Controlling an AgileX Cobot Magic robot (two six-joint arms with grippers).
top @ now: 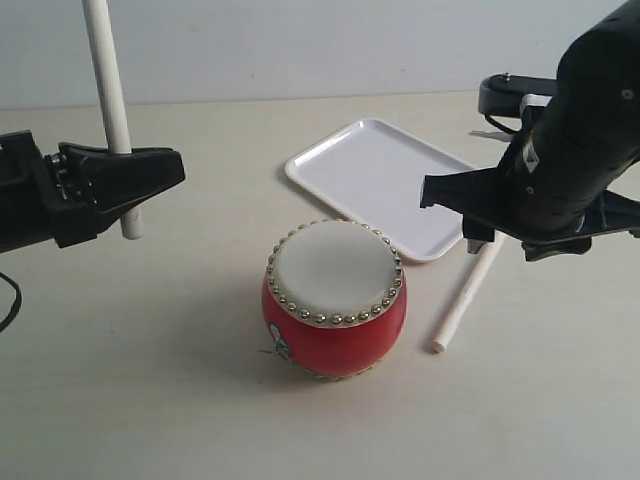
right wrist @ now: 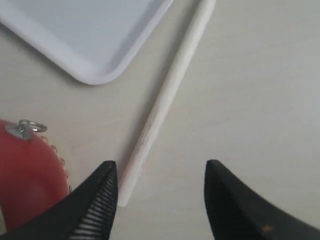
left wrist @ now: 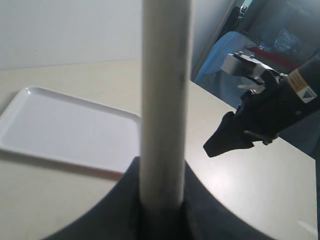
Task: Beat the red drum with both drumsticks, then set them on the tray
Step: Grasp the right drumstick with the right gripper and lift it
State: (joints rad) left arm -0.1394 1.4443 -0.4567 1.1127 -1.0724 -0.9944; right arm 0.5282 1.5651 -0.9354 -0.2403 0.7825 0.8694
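Lying drumstick (top: 466, 293) — unseen by left wrist

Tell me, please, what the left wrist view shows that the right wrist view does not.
Only the left wrist view shows the held drumstick, clamped in the left gripper and running up out of frame. Only the right wrist view shows the second drumstick, lying loose on the table past a corner of the tray, and part of the red drum. Both views show the tray, the table and the right gripper, whose jaws stand open and grip nothing.
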